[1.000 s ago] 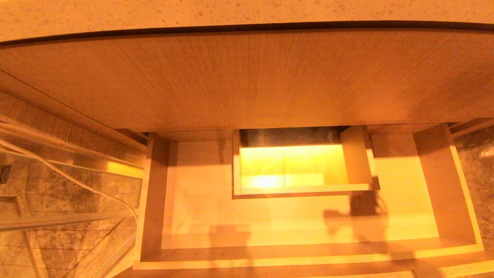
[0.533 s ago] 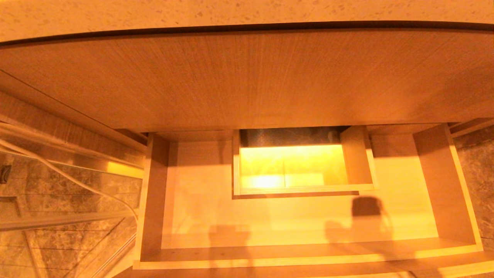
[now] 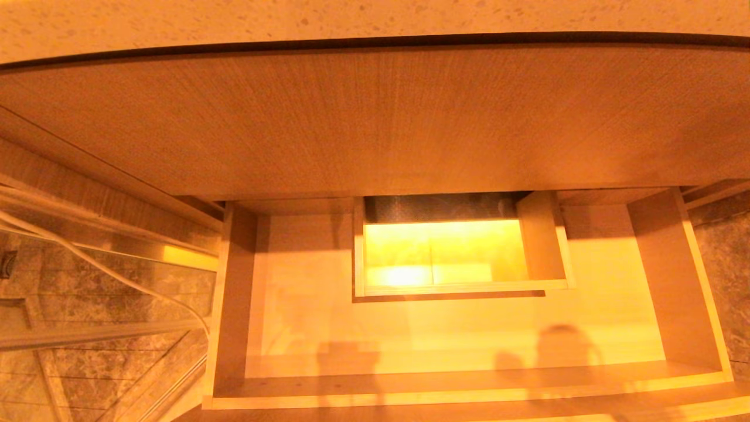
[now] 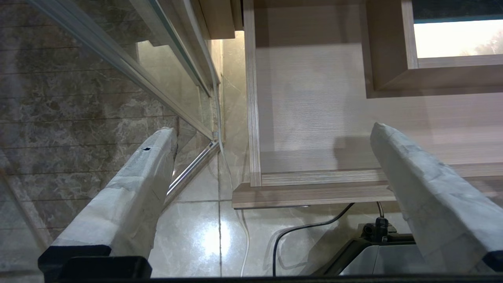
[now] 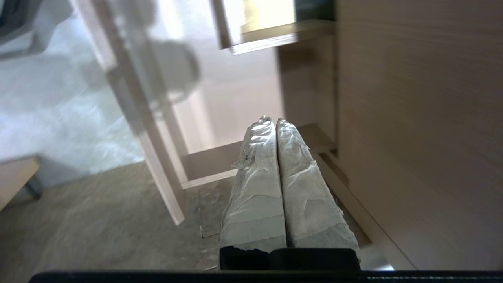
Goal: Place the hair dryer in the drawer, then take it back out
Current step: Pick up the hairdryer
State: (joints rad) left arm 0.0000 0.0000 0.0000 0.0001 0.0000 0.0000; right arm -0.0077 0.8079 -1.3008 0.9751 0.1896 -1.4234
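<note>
The drawer [image 3: 304, 328] stands pulled out below me, wide, shallow and pale, with nothing lying on its floor. A boxed notch [image 3: 457, 252] sits at its mid-back. The hair dryer is out of view in every frame. Neither gripper shows in the head view. My left gripper [image 4: 272, 129] hangs open and empty above the front left corner of the drawer [image 4: 314, 118]. My right gripper [image 5: 273, 119] is shut on nothing, its taped fingers [image 5: 255, 165] pressed together by the right front corner of the drawer [image 5: 235, 98].
The large wood-grain front panel [image 3: 375, 117] and speckled countertop [image 3: 375, 17] rise behind the drawer. A white cable [image 3: 105, 269] runs over the marble floor at left, by a glass panel's metal rail [image 4: 129, 67]. A black cable [image 4: 298, 228] and my base [image 4: 377, 251] lie under the drawer's front.
A dark shadow on the right of the drawer floor has slid from beside the notch toward the front edge and faded. The drawer has not moved.
</note>
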